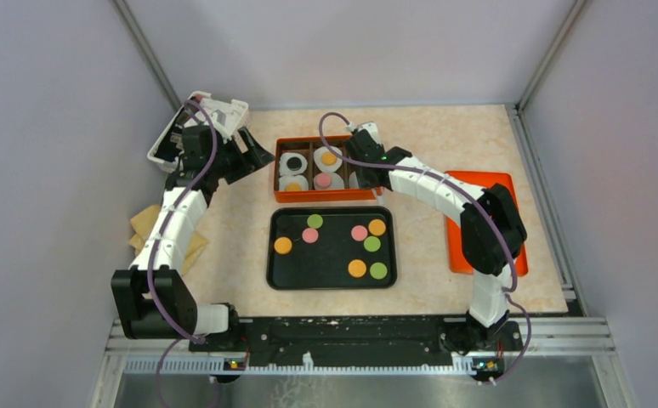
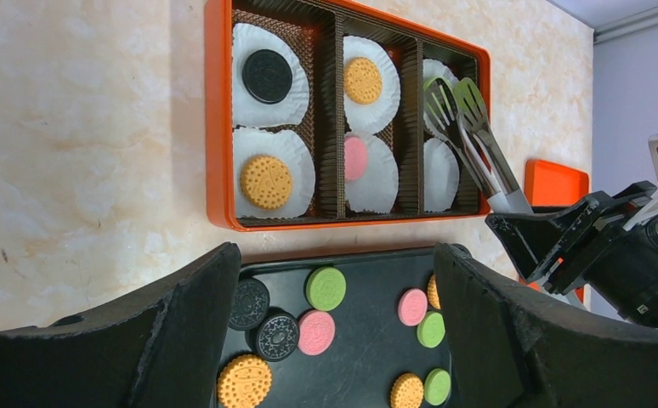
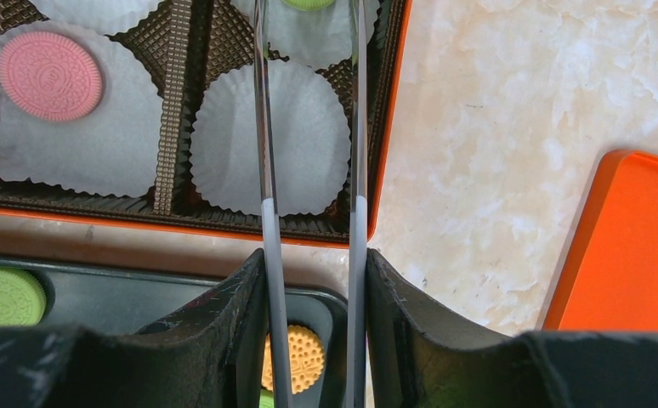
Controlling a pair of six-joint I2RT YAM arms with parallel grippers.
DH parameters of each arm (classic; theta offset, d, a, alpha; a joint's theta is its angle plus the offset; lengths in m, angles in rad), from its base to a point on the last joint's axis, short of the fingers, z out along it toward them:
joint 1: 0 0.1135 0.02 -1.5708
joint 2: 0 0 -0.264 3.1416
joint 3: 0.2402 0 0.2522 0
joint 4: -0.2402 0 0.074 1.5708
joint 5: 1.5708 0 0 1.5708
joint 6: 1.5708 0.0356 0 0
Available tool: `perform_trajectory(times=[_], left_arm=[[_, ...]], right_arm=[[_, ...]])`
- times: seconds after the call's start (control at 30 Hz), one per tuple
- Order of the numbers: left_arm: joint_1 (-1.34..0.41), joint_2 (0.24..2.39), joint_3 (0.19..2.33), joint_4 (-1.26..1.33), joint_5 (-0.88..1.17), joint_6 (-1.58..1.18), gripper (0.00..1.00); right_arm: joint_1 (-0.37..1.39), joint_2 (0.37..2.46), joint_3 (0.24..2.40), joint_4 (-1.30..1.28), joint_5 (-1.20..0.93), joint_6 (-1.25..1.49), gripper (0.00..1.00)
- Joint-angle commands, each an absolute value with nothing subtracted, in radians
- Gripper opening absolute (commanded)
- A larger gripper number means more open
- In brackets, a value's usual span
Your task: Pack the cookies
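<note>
Right fingers (image 3: pixel 224 340) clamp tongs (image 3: pixel 357 238); left fingers (image 2: pixel 181 340) spread apart; beige marbled tabletop (image 1: pixel 241 229) (grey walls (image 1: pixel 351 42) around).

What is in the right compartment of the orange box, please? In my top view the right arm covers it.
Observer: Its near liner is empty.
Operator: Thanks; what is that arm holding?
Observer: The right gripper is shut on tongs, which reach over that compartment.
Operator: Does the dark tray hide anything from me?
Observer: Two black cookies lie near its far left corner.
</note>
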State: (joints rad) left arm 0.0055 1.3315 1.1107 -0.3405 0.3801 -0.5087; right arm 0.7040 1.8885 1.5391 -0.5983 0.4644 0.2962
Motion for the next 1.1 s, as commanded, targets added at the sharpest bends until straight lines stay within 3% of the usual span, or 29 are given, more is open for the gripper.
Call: perform_trajectory(times=[0.0,0.17,0.53,0.8,1.07], left_arm=[[0.004,1.321,1.144,-0.310,0.391,-0.494,0.90],[0.004,1.320,1.143,-0.307,0.397,-0.491,0.91],[0.003,1.326,1.147,-0.305,0.400,-0.494,0.91],[0.003,1.351,1.143,-0.300,0.389,-0.508,0.91],[-0.032,1.428,1.147,-0.333,0.477,-0.548,0.90]], right_arm=[[0.702,1.837,1.588,-0.564,0.479,0.298,0.37],[0.703,1.819,1.579,-0.555,0.481,0.299,0.48],[0.750,1.695,1.548,-0.558,0.520,0.297,0.45],[0.976,1.532,1.488,-0.679,0.589,0.332,0.44],[1.256,1.412,1.295,-0.763,0.562,0.511,0.45]])
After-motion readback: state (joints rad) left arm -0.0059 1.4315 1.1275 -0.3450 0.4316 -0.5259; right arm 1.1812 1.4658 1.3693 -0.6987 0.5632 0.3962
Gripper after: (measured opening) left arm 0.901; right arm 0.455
